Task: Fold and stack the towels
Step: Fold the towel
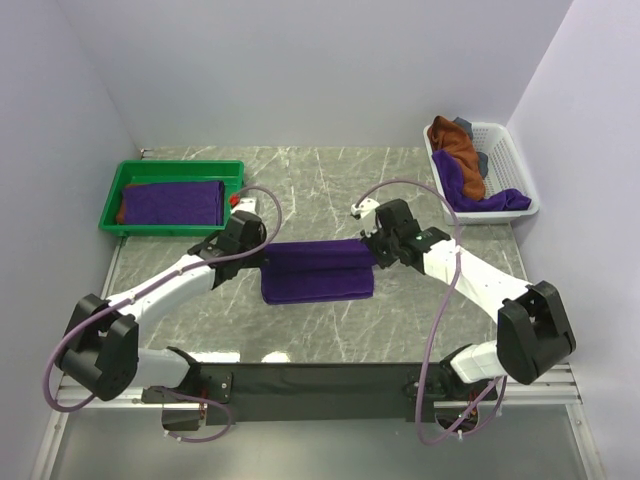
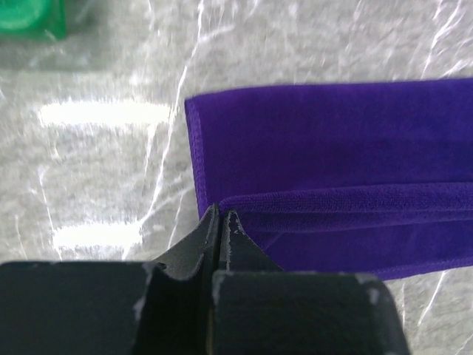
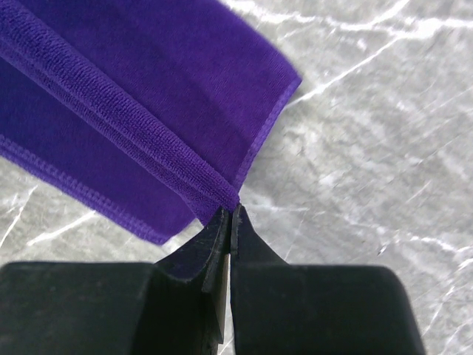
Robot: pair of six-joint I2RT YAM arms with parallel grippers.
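Purple towel (image 1: 318, 272), right of the green tray (image 1: 180, 166), is pinched at both fold ends by the left gripper (image 2: 223, 218) and right gripper (image 3: 230, 214), so the doubled edge is held straight for folding.

Left end effector (image 1: 267, 255), right end effector (image 1: 375, 250) pinched shut; arms angled inward.

A deep purple towel (image 1: 318, 270) lies mid-tabletop, folded lengthwise, its fold ridge raised. A folded purple towel (image 1: 172, 203) covers a rust-brown towel (image 1: 120, 213) in the green tray (image 1: 180, 166), far-left corner. A crumpled rust-brown towel (image 1: 458, 143) and a crumpled purple towel (image 1: 470, 190) fill the white basket (image 1: 503, 145), far-right corner.
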